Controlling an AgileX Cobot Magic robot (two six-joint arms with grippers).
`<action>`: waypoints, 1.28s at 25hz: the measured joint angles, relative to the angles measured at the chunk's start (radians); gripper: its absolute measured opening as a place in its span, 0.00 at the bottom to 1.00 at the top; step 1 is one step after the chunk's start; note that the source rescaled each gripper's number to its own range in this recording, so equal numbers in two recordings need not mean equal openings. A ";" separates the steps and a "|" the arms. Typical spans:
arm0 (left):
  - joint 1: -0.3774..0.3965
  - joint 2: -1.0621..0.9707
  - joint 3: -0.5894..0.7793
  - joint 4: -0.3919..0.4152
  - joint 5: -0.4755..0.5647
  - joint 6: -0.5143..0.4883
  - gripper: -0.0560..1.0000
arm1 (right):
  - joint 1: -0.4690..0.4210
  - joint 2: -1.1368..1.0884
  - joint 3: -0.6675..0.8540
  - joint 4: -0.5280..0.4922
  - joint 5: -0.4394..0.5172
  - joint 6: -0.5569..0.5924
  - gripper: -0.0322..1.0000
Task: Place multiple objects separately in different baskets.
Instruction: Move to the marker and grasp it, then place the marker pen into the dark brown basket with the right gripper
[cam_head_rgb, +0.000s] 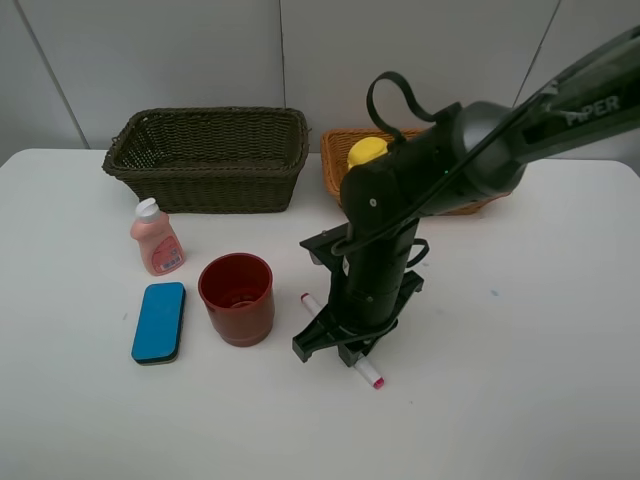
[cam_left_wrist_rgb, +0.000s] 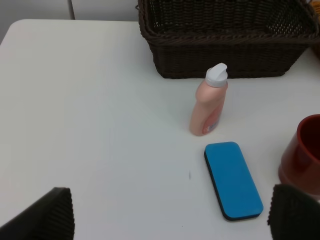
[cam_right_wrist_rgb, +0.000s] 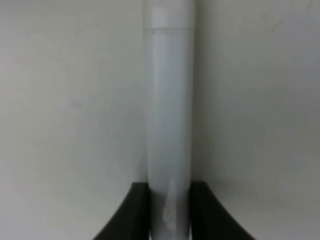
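The white pink-tipped marker (cam_head_rgb: 372, 377) lies on the table, and my right gripper (cam_head_rgb: 340, 345) stands straight down over its middle. In the right wrist view the black fingers (cam_right_wrist_rgb: 131, 212) press both sides of the marker (cam_right_wrist_rgb: 168, 100). The red cup (cam_head_rgb: 237, 297), blue eraser (cam_head_rgb: 160, 320) and pink bottle (cam_head_rgb: 156, 238) stand left of it. The yellow lemon (cam_head_rgb: 367, 152) lies in the orange-tan basket (cam_head_rgb: 333, 160). The dark basket (cam_head_rgb: 205, 160) is at the back left. My left gripper (cam_left_wrist_rgb: 170, 217) is open above the table near the eraser (cam_left_wrist_rgb: 232, 180) and bottle (cam_left_wrist_rgb: 210, 102). Kiwi, lime and mangosteen are out of view.
The right arm covers much of the orange-tan basket. The cup (cam_left_wrist_rgb: 302, 155) stands close to the marker's left end. The dark basket (cam_left_wrist_rgb: 225, 45) stands just behind the bottle. The white table (cam_head_rgb: 520, 380) has bare surface at the front and right.
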 joint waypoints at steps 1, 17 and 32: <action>0.000 0.000 0.000 0.000 0.000 0.000 1.00 | 0.000 0.000 0.000 0.000 0.000 0.000 0.03; 0.000 0.000 0.000 0.000 0.000 0.000 1.00 | 0.000 -0.104 0.000 -0.047 0.083 0.000 0.03; 0.000 0.000 0.000 0.000 0.000 0.000 1.00 | 0.000 -0.413 -0.138 -0.297 0.076 0.045 0.03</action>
